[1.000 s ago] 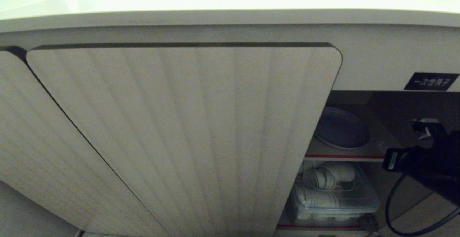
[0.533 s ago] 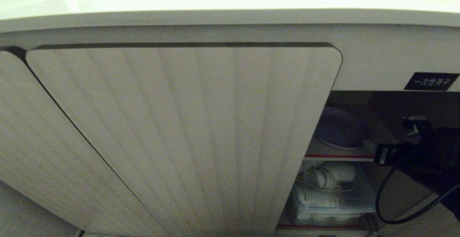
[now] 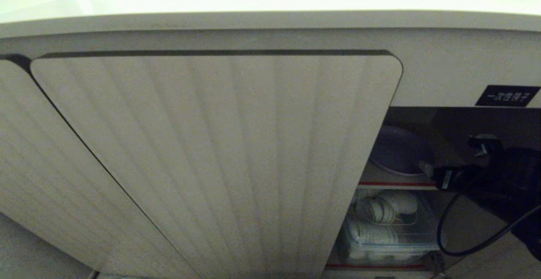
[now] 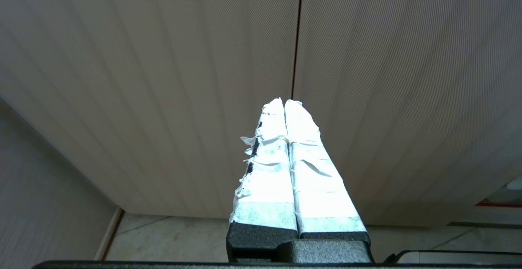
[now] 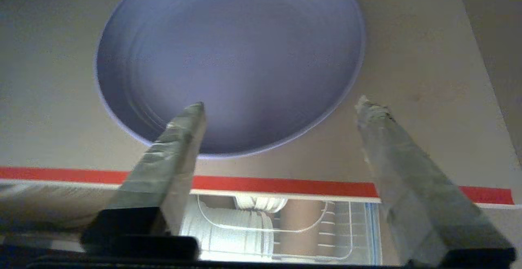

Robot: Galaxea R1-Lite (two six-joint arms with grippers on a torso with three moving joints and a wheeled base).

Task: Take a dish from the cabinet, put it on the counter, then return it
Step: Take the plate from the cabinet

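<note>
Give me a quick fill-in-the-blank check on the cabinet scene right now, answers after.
1. The dish lies flat on the cabinet shelf whose front edge is coloured ____.
2. The right gripper has its fingers ____, near the dish's rim.
3. The left gripper is ____, facing a ribbed door.
4. Below the shelf sits a clear ____ of white items.

Missing words: red; open; shut; container

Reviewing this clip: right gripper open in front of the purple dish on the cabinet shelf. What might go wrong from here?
1. The dish lies flat on the red-edged shelf; the right gripper may slip off its low rim or push it deeper.
2. The ribbed door stands close beside the opening; the arm might hit it.
3. A dropped dish may land on the clear container below.
</note>
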